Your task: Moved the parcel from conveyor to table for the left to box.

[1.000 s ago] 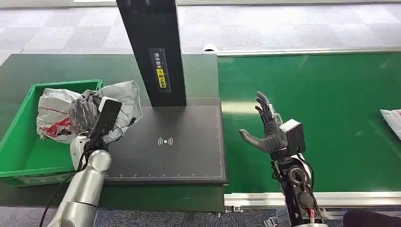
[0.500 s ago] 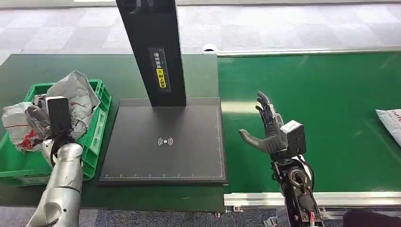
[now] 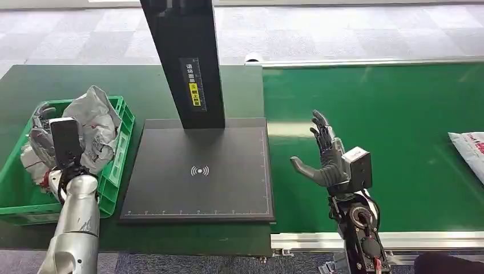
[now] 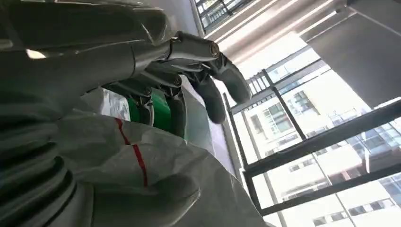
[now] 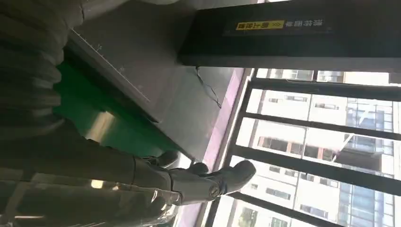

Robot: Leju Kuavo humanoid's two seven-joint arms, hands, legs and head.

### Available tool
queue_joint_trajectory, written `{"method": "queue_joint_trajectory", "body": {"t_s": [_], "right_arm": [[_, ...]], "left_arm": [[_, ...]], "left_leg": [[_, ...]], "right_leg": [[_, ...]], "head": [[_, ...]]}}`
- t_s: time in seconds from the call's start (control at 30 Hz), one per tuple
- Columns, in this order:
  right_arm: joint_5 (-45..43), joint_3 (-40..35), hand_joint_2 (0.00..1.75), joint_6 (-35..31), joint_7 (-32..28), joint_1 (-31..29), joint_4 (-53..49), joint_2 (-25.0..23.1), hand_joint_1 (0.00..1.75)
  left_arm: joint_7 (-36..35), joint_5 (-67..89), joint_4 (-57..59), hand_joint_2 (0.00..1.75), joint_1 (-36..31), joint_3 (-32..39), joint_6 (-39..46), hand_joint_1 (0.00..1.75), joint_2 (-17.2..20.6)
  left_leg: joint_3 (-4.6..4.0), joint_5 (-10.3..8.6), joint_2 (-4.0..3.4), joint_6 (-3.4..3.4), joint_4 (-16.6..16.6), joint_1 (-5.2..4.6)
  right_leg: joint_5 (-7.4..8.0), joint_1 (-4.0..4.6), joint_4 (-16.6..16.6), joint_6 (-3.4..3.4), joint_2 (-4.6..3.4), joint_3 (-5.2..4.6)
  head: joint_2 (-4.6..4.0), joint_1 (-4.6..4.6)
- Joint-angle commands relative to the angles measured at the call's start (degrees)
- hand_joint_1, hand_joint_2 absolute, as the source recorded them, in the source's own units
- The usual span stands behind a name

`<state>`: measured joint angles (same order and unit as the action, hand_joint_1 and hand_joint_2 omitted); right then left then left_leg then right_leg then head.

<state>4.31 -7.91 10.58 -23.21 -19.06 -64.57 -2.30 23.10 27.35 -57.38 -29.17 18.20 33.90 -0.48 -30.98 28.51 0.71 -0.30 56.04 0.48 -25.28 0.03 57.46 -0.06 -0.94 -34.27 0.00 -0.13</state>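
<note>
Green belt runs off to my right, a dark scanning plate (image 3: 197,171) sits in front of me, and a green crate (image 3: 121,142) stands on the table at my left. My left hand (image 3: 45,134) is down in that crate, fingers (image 4: 215,97) opened, letting go of the crumpled grey parcel (image 3: 94,123). It looks like a soft, light, slithery plastic bag, best gathered by a bunched fold. My right hand (image 3: 325,157) hangs over the belt, fingers spread, holding nothing. Another parcel (image 3: 471,149) is cut off at the belt's far right edge. My wrist camera hides the parcel's lower half.
</note>
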Motion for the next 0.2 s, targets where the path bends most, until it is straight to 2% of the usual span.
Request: {"method": "queue_joint_trajectory", "body": {"t_s": [0.03,0.2], "right_arm": [[0.13,0.13,1.75,-0.33,0.37,-0.62,1.09,0.28,0.0],[0.18,0.14,1.75,-0.41,0.34,-0.66,0.94,0.23,0.0]], "left_arm": [[-0.8,0.93,-0.56,1.75,0.57,-3.43,-0.37,0.0,-1.32],[-0.65,1.04,-0.71,1.75,0.52,-3.86,-0.79,0.0,-1.3]], "left_leg": [[0.01,-0.02,0.02,0.0,-0.02,-0.01],[0.04,-0.03,0.02,-0.01,-0.04,-0.01]], "right_leg": [[0.0,0.0,-0.02,0.03,0.09,0.03],[0.0,0.0,-0.03,0.03,0.12,0.05]], "head": [[0.0,0.0],[-0.02,-0.02]]}}
